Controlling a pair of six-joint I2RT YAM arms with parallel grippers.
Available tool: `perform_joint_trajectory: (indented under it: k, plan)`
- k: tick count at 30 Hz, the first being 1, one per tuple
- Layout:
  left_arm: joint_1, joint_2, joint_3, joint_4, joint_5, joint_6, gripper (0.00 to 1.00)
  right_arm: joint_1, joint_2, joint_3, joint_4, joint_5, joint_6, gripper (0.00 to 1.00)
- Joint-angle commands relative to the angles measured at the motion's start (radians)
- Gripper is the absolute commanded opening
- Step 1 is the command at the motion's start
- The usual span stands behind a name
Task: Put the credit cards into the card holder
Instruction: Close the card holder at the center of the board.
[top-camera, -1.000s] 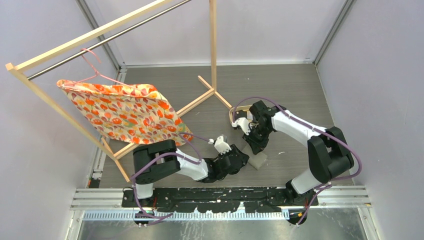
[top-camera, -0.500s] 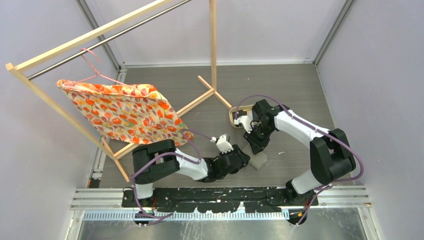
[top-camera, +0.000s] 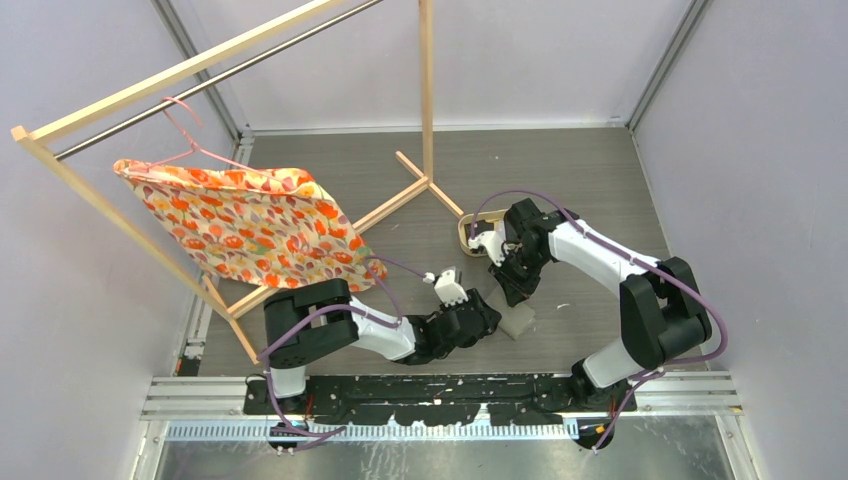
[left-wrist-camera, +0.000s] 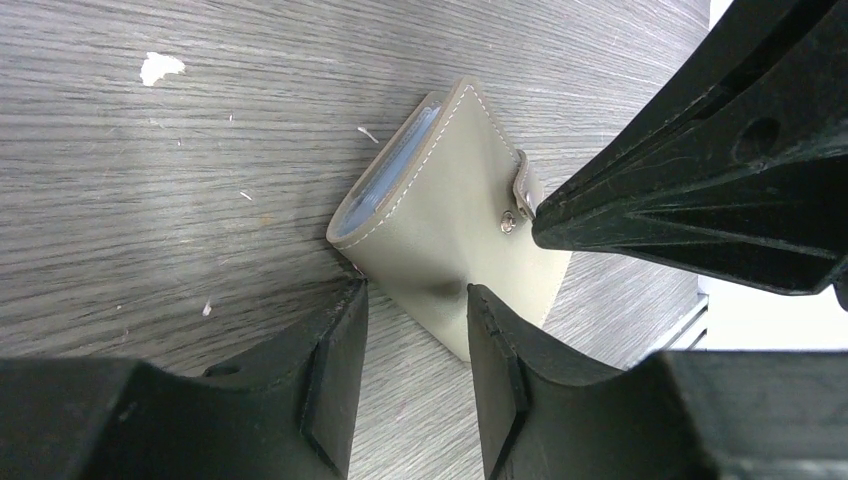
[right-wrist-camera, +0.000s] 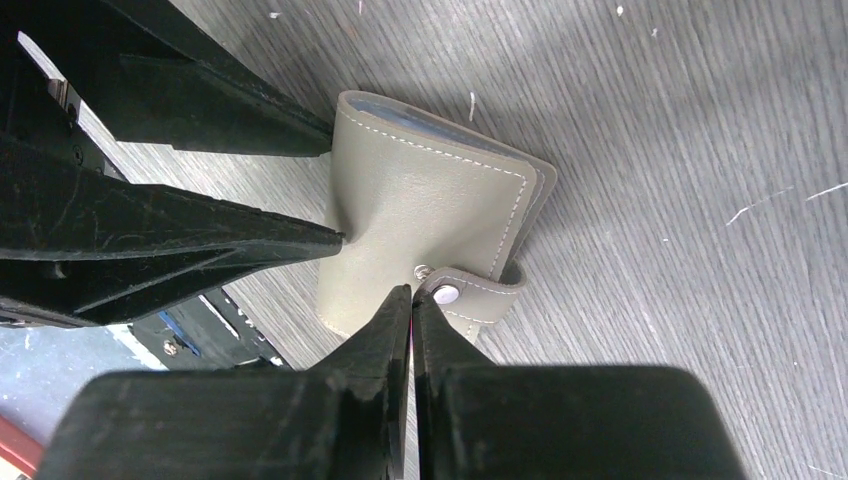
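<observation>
The grey-taupe card holder (top-camera: 518, 322) lies folded shut on the table between both grippers, its snap strap (right-wrist-camera: 462, 293) unbuttoned. Bluish layers show at its open edge (left-wrist-camera: 385, 180); I cannot tell whether they are cards. No loose credit cards are in view. My left gripper (left-wrist-camera: 415, 295) is open and straddles the holder's near corner, one fingertip (right-wrist-camera: 335, 238) denting its cover. My right gripper (right-wrist-camera: 412, 295) is shut, its tips touching the cover just beside the snap strap. It also shows as a black wedge in the left wrist view (left-wrist-camera: 690, 200).
An oval light-wood tray (top-camera: 478, 228) sits behind the right wrist, partly hidden. A wooden clothes rack (top-camera: 427, 120) stands at the back left with a floral cloth (top-camera: 250, 225) on a pink hanger. The table's near edge lies just in front of the holder.
The right wrist has shifted slightly over the card holder. The left wrist has edged a little toward it. The card holder has stayed in place.
</observation>
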Motion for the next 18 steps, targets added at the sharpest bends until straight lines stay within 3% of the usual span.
perform_joint_trajectory:
  k: [1,11,18]
  plan:
    - [0.005,-0.017,0.004,0.047,-0.020,-0.009,0.44,-0.003,-0.023,0.013,0.014,0.020,0.015,0.13]
    - [0.005,0.001,0.014,0.043,-0.020,-0.028,0.45,-0.001,-0.005,0.010,0.026,0.039,0.026,0.14]
    - [0.005,0.013,0.025,0.022,-0.023,-0.049,0.45,0.002,0.001,0.012,0.023,0.041,0.028,0.01]
